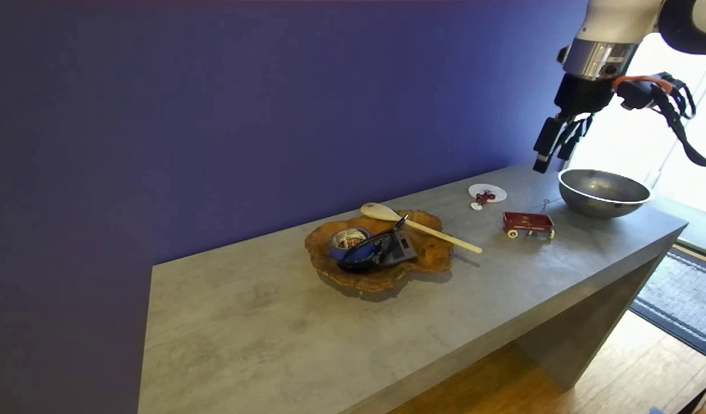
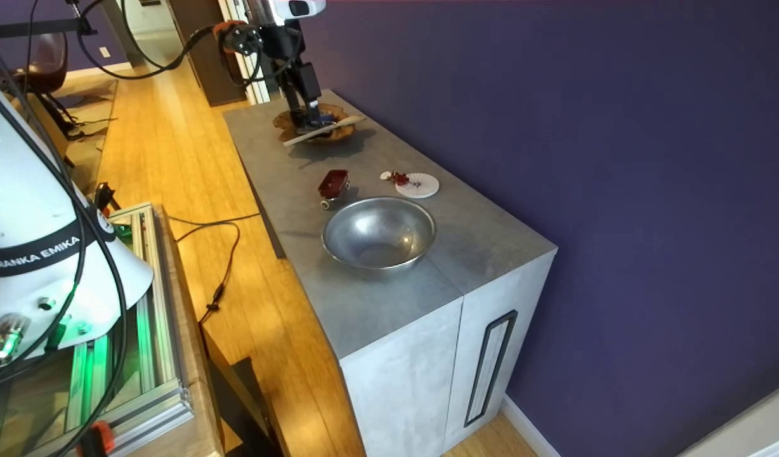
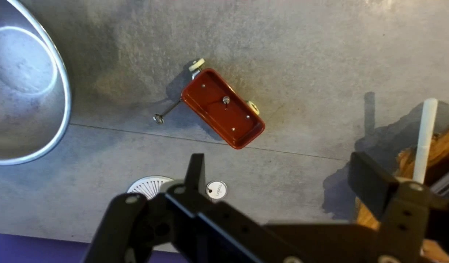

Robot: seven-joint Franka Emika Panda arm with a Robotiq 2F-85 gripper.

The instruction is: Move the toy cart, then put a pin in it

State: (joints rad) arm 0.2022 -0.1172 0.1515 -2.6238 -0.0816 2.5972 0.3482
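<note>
The toy cart [image 1: 527,222] is a dark red wagon with cream wheels, upright on the table. It also shows in an exterior view [image 2: 333,183] and in the wrist view [image 3: 219,106], its thin metal handle towards the bowl. My gripper [image 1: 553,159] is open and empty, well above the table; in the wrist view its fingers [image 3: 277,164] are wide apart and the cart lies beyond them. No pin can be made out for certain. A small white lettered disc [image 3: 218,190] lies by the left finger, beside a red piece [image 1: 484,197] on a white dish [image 1: 495,192].
A steel bowl [image 1: 577,201] stands near the cart, at the handle side. A wooden tray [image 1: 324,273] holds a blue tape roll [image 1: 347,238], dark items [image 1: 382,253] and a wooden spoon [image 1: 439,233] that juts over its rim. A purple wall [image 2: 554,127] runs along the table's back.
</note>
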